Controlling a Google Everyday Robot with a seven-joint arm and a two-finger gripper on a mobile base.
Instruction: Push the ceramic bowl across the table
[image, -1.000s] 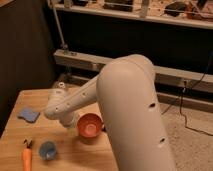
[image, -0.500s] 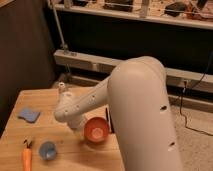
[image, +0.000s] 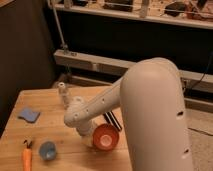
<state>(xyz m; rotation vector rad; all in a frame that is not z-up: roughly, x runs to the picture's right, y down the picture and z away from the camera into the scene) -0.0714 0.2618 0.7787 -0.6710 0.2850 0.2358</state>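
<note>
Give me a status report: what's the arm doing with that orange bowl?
Pincer low at ceramic bowl's left edge, contact unclear. Bowl upright on table. Blue cup, orange-handled tool lie apart, further left.

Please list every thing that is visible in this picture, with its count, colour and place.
table: one, light wood, lower left
ceramic bowl: one, orange-red, front middle of the table
cup: one, blue, front left
hand tool: one, orange handle, left of the cup
sponge: one, blue, left side
small bottle: one, white, far edge
shelving: one, grey, behind the table
robot arm: one, white, right
gripper: one, at the bowl's left rim
</note>
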